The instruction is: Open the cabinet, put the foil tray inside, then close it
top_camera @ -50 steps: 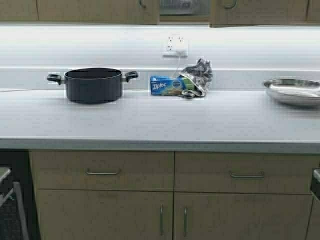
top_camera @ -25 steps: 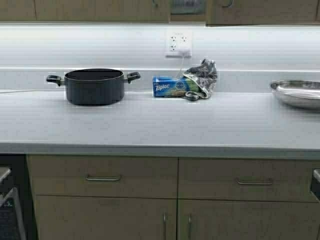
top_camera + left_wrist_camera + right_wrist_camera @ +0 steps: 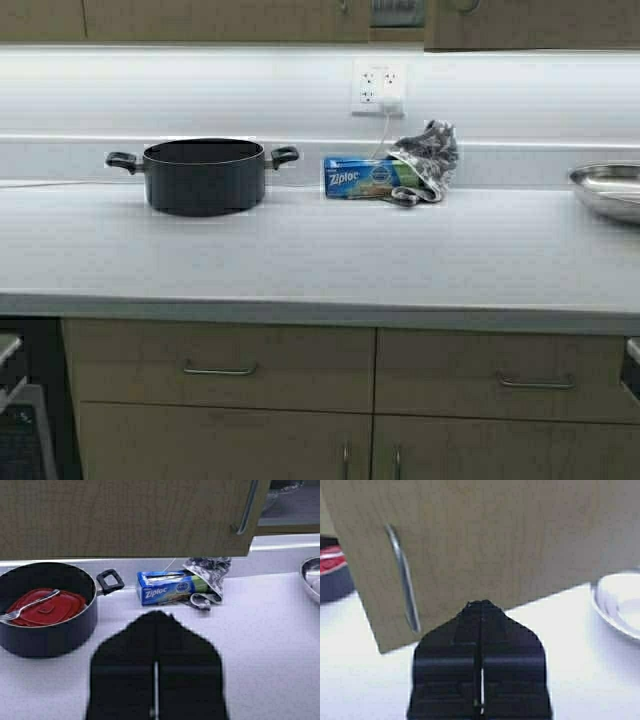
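Note:
The cabinet runs along the top of the high view, with its left door (image 3: 220, 20) and right door (image 3: 530, 25) standing slightly apart. In the narrow gap between them a bit of the silver foil tray (image 3: 397, 12) shows inside, and it shows again in the left wrist view (image 3: 282, 489). My left gripper (image 3: 156, 615) is shut and empty, below the left door's bottom edge (image 3: 125, 520) and above the counter. My right gripper (image 3: 481, 604) is shut and empty, its tip against the lower edge of the right door (image 3: 495, 535), beside the bar handle (image 3: 402, 575). Only a small part of each arm shows at the side edges of the high view.
On the white counter (image 3: 320, 260) stand a black pot (image 3: 203, 175) holding a red lid and a fork (image 3: 42, 605), a Ziploc box (image 3: 365, 177) with a crumpled bag, and a steel bowl (image 3: 610, 190) at the right. Base cabinets with drawers (image 3: 220, 370) lie below.
The robot has moved, so the whole scene has shifted right in the high view. The gap between the two wall cabinet doors has narrowed.

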